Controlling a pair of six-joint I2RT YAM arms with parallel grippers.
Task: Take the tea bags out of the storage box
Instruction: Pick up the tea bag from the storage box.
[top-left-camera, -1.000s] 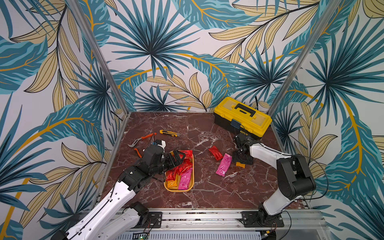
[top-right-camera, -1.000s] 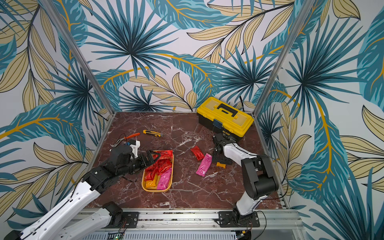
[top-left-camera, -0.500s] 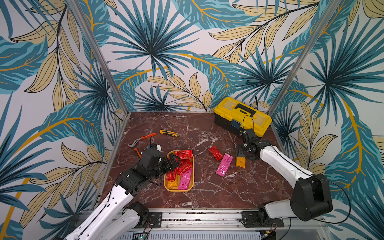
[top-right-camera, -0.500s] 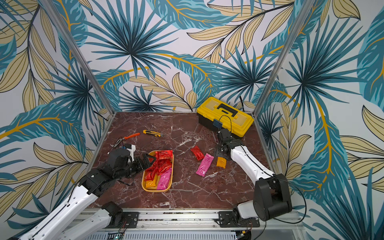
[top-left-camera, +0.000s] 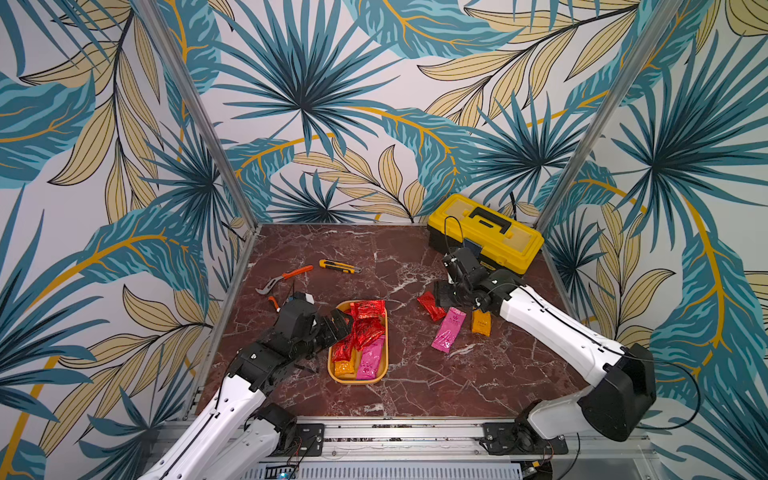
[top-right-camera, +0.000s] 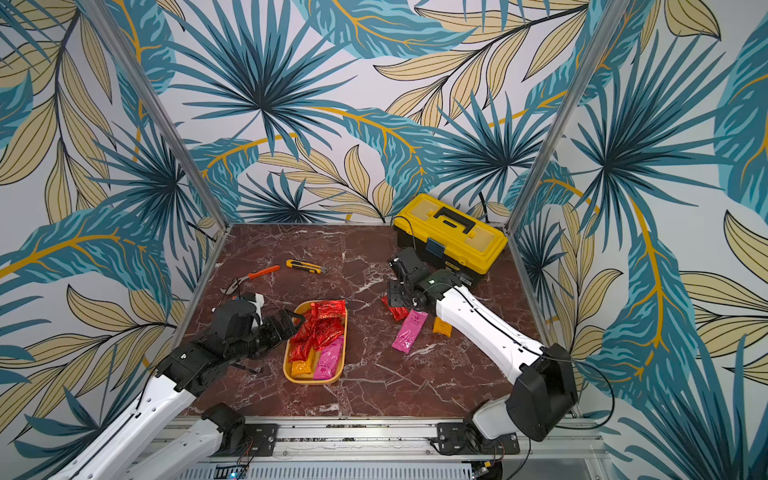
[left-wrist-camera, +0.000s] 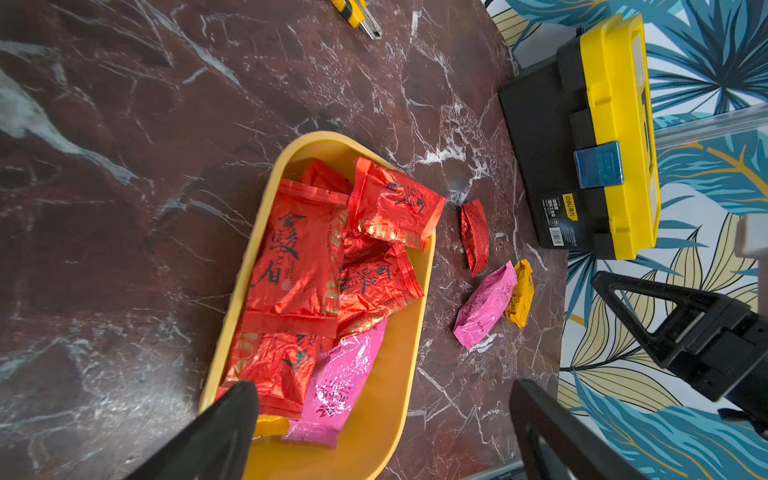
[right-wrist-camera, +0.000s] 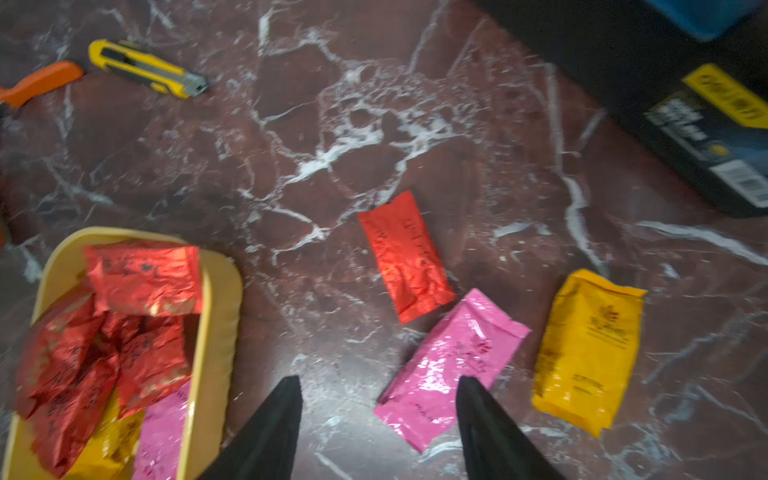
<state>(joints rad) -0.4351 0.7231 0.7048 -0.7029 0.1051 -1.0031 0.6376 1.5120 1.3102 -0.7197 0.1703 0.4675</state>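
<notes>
Left gripper (left-wrist-camera: 382, 395): spread as wide as I run it, holding nothing. In the wrist view one finger (left-wrist-camera: 224, 424) sits over the near end of the pile and its partner hangs outside the opposite wall.
Straddle risk: if I close from here, I reckon I clamp the storage box (left-wrist-camera: 409, 340) itself, not a sachet, and lift or skid the whole tray.
Tea bags (left-wrist-camera: 299, 257): most are inside the box, reds overlapping in a heap with one pink and one orange underneath at the near end. The foil looks slick and crinkly, so a pinch could take two at once or squirt one loose.
Top red bag (left-wrist-camera: 395, 203): it leans out over the rim. A careless brush could tip it out, which is harmless, or shove the box sideways.
Right gripper (right-wrist-camera: 378, 399): jaws partly apart and empty, hovering above the table over the loose pink bag (right-wrist-camera: 449, 365).
Bags already out: a loose red bag (right-wrist-camera: 405, 257), the pink one and an orange bag (right-wrist-camera: 588, 353) lie close together on the marble, well apart from the box. A low pass could scatter them.
Both arms: sending the right one to the box now risks a clash with the left.
Toolbox (top-left-camera: 486, 232): near the right wrist, so a backward swing could strike it.
Utility knife (top-left-camera: 338, 266) and pliers (top-left-camera: 286, 276): far side, no worry.
</notes>
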